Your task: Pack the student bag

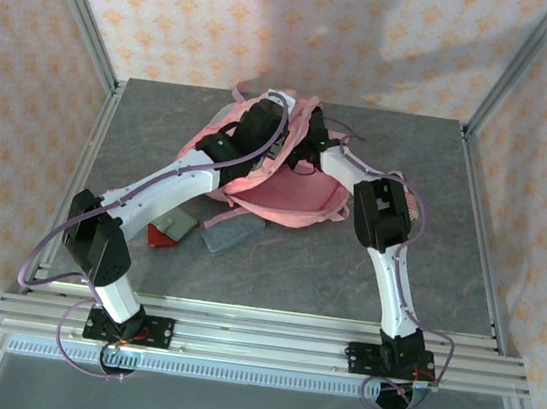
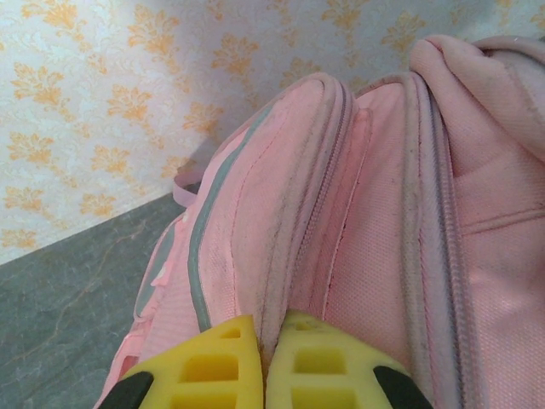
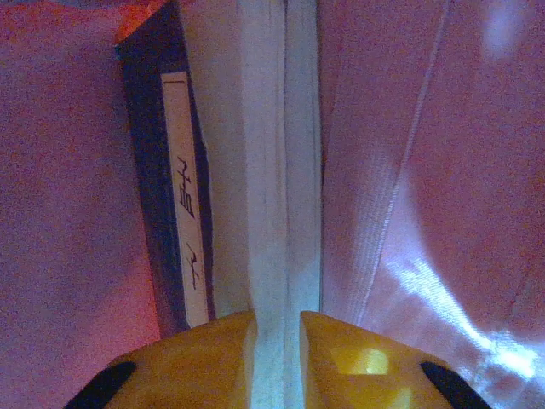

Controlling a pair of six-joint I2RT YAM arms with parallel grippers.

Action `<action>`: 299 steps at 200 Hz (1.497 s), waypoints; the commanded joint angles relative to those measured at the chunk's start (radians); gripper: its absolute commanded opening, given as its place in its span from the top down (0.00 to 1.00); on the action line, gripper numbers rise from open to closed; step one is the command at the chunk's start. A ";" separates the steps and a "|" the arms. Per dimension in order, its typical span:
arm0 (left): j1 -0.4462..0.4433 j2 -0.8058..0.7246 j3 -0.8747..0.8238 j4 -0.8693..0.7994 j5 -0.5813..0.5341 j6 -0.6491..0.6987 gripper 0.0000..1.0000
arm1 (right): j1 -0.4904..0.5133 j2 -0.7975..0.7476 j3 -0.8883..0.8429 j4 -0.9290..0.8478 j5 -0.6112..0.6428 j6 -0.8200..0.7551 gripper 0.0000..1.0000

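Papered walls with an orange floral print close in a grey stone-look worktop (image 1: pixel 444 288), with slanted metal posts at its 11 and 1 o'clock corners and a slotted aluminium rail along the 6 o'clock edge where both arm bases sit. The widest bare room lies toward 3 o'clock. A narrower strip runs along 9 o'clock, and a clear band crosses in front of the rail. The student bag (image 1: pixel 289 202) lies slumped just past the worktop's centre toward 12 o'clock, reaching the back edge. Its long axis looks to run about 11 to 5 o'clock, though the arms cover much of it, and its pink inner panel is spread open toward 6 o'clock. At the bag's 7 o'clock side lie three small flat things: a red piece (image 1: pixel 159 238) touching a grey-green piece (image 1: pixel 183 221), and a slate-grey slab (image 1: pixel 231 237) just beside a loose pink strap. The left forearm passes over them, so they sit in that arm's path down to the worktop. In the left wrist view the left fingers (image 2: pixel 213 371) are pressed together on a ridge of the bag's pink fabric beside the grey zip trim. In the right wrist view, inside the bag's pink lining, the right fingers (image 3: pixel 358 358) are opening around the white page edge of a book (image 3: pixel 255 170) with a dark blue cover and a white label strip.
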 commanded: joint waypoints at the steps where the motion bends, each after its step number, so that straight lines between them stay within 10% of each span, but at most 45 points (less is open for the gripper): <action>1: -0.011 -0.029 0.013 0.088 -0.053 -0.044 1.00 | 0.005 -0.121 -0.144 0.032 0.027 -0.019 0.74; 70: 0.002 0.135 0.172 0.007 -0.141 -0.226 1.00 | -0.053 -0.654 -0.741 0.125 0.165 -0.150 0.50; 154: 0.007 0.391 0.351 -0.015 0.104 -0.493 1.00 | -0.054 -1.092 -1.148 0.245 0.218 -0.190 0.63; 164: 0.007 0.400 0.344 -0.008 0.128 -0.504 0.83 | -0.054 -1.123 -1.190 0.301 0.201 -0.170 0.47; 174: 0.007 0.392 0.325 0.001 0.148 -0.516 0.71 | -0.054 -1.137 -1.222 0.351 0.182 -0.139 0.09; 213: 0.010 0.158 0.037 0.175 0.186 -0.555 0.54 | -0.025 -1.103 -1.265 0.463 0.105 -0.124 0.00; 299: 0.225 -0.433 -0.952 0.699 0.327 -0.897 0.32 | 0.069 -1.065 -1.273 0.552 0.078 -0.125 0.16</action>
